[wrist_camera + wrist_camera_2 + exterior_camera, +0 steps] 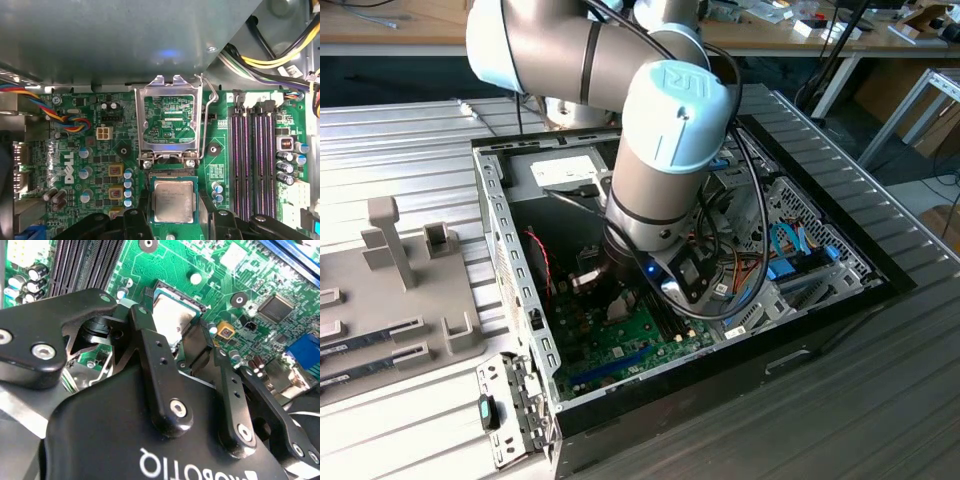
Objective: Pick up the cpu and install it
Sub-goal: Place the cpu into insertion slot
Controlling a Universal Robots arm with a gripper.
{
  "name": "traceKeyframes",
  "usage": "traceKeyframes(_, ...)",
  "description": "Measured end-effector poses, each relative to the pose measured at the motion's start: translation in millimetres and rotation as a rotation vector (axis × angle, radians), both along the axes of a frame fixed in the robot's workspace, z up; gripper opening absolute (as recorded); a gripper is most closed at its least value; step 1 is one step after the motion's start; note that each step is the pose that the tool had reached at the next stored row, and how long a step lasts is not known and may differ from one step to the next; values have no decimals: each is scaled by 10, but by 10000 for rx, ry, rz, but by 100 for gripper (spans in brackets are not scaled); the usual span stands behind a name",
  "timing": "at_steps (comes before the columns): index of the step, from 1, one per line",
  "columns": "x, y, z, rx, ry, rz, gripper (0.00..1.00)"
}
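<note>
We're looking at a ribbed metal work surface (400, 140) running across the exterior view, with wooden benches (390, 30) along the top edge of the frame. At the left of the frame sits a grey fixture tray (395, 290) with upright posts, and two long memory sticks (370, 345) lie slotted in it.

Moving toward the centre, we have the open computer case (510, 300), its side off, and the green motherboard (620, 345) lying flat on its floor. The robot arm (660, 130) reaches down into it, and the gripper (610, 295) sits low over the board. At the right of the case we see a bundle of blue and orange cables (785, 255).

In the first wrist view the socket's load plate (170, 122) stands hinged up and open, memory slots (255, 160) to its right. Below it, at lower centre, the cpu (173, 201) lies flat in the socket, silver top facing us.

The black fingers (132, 220) stand apart on either side of the chip, closed on its two edges. In the second wrist view the cpu (172, 320) shows just past the gripper (185, 347), and the fingers touch it.
</note>
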State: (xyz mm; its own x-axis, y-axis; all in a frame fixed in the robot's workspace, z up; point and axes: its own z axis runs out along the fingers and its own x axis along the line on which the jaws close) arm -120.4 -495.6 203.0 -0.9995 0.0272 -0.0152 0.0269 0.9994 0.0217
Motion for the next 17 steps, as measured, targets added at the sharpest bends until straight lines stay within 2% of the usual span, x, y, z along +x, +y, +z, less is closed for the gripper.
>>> traceKeyframes(17, -20, -1, -25, 1, 0, 0, 47)
